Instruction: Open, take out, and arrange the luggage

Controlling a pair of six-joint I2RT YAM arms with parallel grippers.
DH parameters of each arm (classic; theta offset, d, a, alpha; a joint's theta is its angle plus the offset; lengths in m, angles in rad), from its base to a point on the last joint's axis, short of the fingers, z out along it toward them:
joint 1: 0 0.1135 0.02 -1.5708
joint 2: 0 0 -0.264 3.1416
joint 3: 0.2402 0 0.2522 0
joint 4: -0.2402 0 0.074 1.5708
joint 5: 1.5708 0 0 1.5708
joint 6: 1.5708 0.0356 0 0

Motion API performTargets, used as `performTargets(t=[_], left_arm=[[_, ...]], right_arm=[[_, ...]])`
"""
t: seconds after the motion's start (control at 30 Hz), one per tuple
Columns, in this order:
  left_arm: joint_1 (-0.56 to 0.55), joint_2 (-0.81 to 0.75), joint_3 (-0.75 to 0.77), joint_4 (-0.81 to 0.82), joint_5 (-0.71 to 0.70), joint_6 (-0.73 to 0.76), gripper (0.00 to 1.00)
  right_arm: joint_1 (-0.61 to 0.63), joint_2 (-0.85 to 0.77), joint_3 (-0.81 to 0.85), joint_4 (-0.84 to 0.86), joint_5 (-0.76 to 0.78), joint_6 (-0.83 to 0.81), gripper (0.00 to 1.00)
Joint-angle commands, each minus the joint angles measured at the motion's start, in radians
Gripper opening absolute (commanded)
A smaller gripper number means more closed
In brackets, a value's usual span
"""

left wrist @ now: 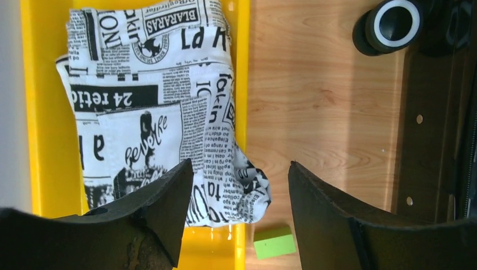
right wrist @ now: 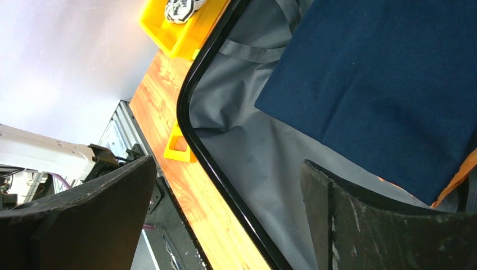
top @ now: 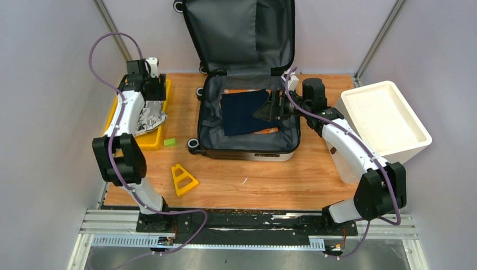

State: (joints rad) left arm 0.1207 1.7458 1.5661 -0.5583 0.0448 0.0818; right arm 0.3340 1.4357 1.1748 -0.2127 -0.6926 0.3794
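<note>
Hovering right gripper (right wrist: pixel 228 169) (jaws apart), open luggage (top: pixel 247 147) directly beneath

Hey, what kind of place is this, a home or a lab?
Probably a lab robot test booth: two arms bolted to a metal rail, plain walls around a wooden table, and an open suitcase between a yellow tray and white bin.

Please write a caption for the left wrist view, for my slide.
Open left pincer hovers above newspaper-print cloth in the yellow tray.
</note>
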Motion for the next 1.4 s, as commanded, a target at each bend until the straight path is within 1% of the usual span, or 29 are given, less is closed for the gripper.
performTargets(t=[0.0, 0.1, 0.3, 0.37, 0.43, 0.5, 0.57, 0.6, 0.7, 0.77, 0.9, 1.07, 1.13, 1.17, 1.23, 1.37], left_arm=[[0.013, -0.023, -0.033, 0.014, 0.062, -0.046, 0.68], [0.013, -0.01, -0.04, -0.001, 0.043, -0.037, 0.65], [0.014, 0.031, -0.082, -0.015, -0.038, -0.024, 0.62], [0.015, 0.044, -0.103, -0.009, -0.071, -0.024, 0.59], [0.016, 0.056, -0.124, 0.004, -0.074, -0.016, 0.58], [0.016, 0.074, -0.136, 0.005, -0.099, -0.009, 0.53], [0.018, 0.093, -0.144, 0.005, -0.137, -0.004, 0.45], [0.019, 0.095, -0.154, 0.009, -0.155, -0.001, 0.43], [0.022, 0.091, -0.173, 0.015, -0.186, 0.004, 0.33], [0.023, 0.085, -0.185, 0.02, -0.213, 0.01, 0.31], [0.041, 0.091, -0.201, 0.026, -0.259, 0.022, 0.3], [0.077, 0.106, -0.207, 0.023, -0.263, 0.025, 0.32], [0.085, 0.103, -0.208, 0.021, -0.258, 0.028, 0.39], [0.087, 0.098, -0.209, 0.02, -0.25, 0.03, 0.45], [0.088, 0.092, -0.212, 0.019, -0.214, 0.029, 0.47], [0.088, 0.102, -0.212, 0.011, -0.169, 0.011, 0.48]], right_arm=[[-0.002, -0.049, 0.003, 0.013, -0.031, -0.005, 1.0], [-0.003, -0.061, -0.003, 0.012, -0.03, -0.008, 1.0], [-0.003, -0.069, -0.009, 0.005, -0.029, -0.013, 1.0], [-0.001, -0.065, -0.007, 0.006, -0.029, -0.014, 1.0], [-0.002, -0.063, -0.006, 0.005, -0.034, -0.014, 1.0], [-0.002, -0.06, -0.006, 0.006, -0.034, -0.014, 1.0], [-0.002, -0.056, -0.006, 0.006, -0.033, -0.016, 1.0], [-0.001, -0.055, -0.005, 0.006, -0.033, -0.016, 1.0], [-0.002, -0.049, -0.004, 0.006, -0.035, -0.019, 1.0], [-0.002, -0.046, -0.003, 0.006, -0.036, -0.02, 1.0], [-0.002, -0.036, -0.001, 0.005, -0.044, -0.019, 1.0], [-0.002, -0.029, -0.001, 0.006, -0.051, -0.017, 1.0], [-0.001, -0.03, -0.001, 0.006, -0.051, -0.019, 1.0], [-0.002, -0.031, -0.001, 0.006, -0.051, -0.019, 1.0], [-0.002, -0.03, 0.0, 0.006, -0.053, -0.019, 1.0], [-0.002, -0.025, 0.005, 0.005, -0.061, -0.017, 1.0]])
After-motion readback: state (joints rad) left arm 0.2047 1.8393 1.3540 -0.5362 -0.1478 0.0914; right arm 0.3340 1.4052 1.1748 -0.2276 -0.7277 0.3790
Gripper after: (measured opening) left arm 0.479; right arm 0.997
